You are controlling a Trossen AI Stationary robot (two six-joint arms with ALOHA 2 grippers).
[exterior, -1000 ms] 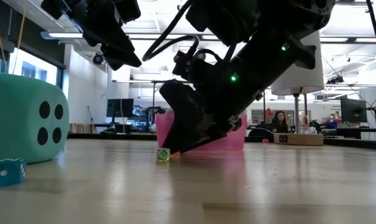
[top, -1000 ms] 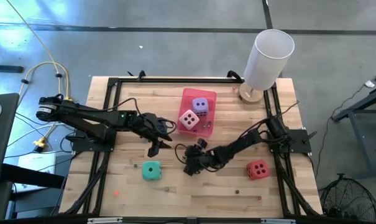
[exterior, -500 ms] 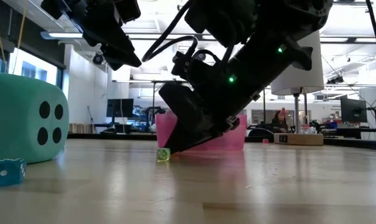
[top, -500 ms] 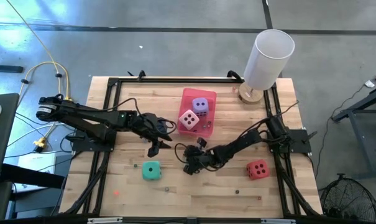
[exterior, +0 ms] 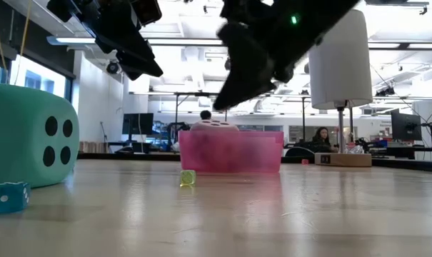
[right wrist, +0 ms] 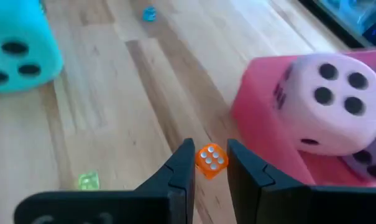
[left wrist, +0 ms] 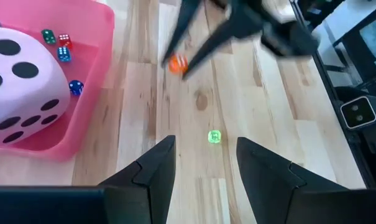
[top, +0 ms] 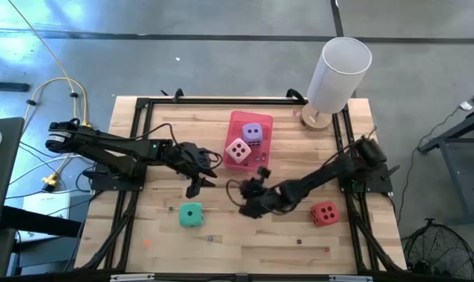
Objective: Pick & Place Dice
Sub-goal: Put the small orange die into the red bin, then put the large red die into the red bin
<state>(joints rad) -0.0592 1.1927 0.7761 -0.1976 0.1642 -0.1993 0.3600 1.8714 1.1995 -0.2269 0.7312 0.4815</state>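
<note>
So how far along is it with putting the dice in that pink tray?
Done: the pale pink die and purple die sit in the pink tray, with a few tiny dice. In hand: the right end effector is shut on a tiny orange die, lifted. Left: teal die, red die, a tiny green die. The left end effector hovers open.

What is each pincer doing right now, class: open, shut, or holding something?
Left pincer: open, empty, above the table.
Right pincer: shut on a small orange die, lifted near the pink tray.
</note>
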